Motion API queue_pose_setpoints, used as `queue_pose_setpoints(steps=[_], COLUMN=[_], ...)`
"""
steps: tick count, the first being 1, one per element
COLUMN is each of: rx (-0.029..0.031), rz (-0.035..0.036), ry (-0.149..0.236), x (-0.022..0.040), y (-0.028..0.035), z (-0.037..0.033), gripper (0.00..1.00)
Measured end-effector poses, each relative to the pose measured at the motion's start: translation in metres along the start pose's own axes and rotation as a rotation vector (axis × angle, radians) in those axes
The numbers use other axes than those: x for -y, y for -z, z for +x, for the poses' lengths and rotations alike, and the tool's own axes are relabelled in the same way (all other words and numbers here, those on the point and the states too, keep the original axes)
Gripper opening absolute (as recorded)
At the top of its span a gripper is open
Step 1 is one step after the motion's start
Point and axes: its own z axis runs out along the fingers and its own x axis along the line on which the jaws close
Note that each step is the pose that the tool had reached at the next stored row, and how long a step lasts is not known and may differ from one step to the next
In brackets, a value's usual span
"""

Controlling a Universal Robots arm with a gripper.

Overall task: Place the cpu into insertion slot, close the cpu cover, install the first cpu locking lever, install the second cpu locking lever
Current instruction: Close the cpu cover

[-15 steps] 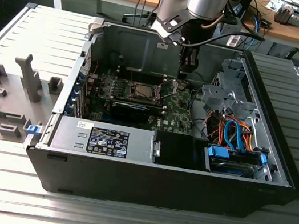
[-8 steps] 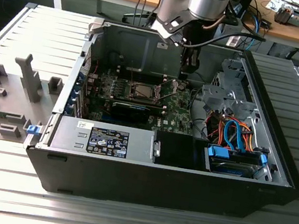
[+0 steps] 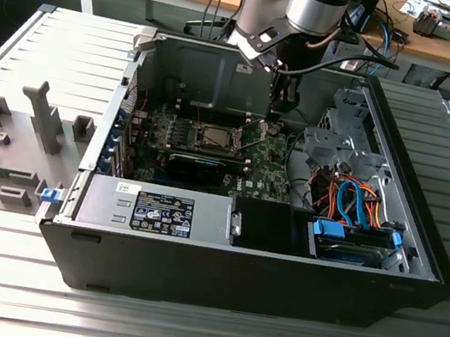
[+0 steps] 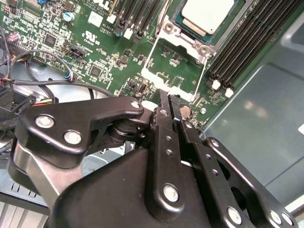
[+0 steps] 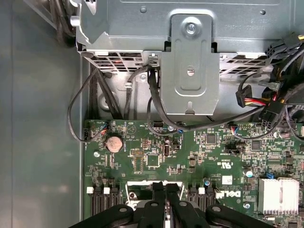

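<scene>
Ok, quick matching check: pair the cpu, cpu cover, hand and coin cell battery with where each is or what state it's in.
1 cpu
2 cpu cover
3 hand
4 coin cell battery

A open, off the cpu
B round disc on the motherboard
C seated in the insertion slot
D right by the open cover's edge

Pairs: 1-C, 2-A, 3-D, 4-B

Silvery-grey cpu [image 4: 209,14] lies flat in the slot [image 4: 194,40] on the green motherboard [image 4: 95,28]; the windowed silver cover [image 4: 153,77] is swung open beside the slot.
</scene>
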Motion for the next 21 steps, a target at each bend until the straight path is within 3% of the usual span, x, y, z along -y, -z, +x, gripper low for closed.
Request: queue_pose_setpoints(steps=[21], rx=[0.0005], rz=[-0.0003], ry=[0.02], x=[-0.0031], y=[-0.0025], z=[-0.0001], gripper=[0.16])
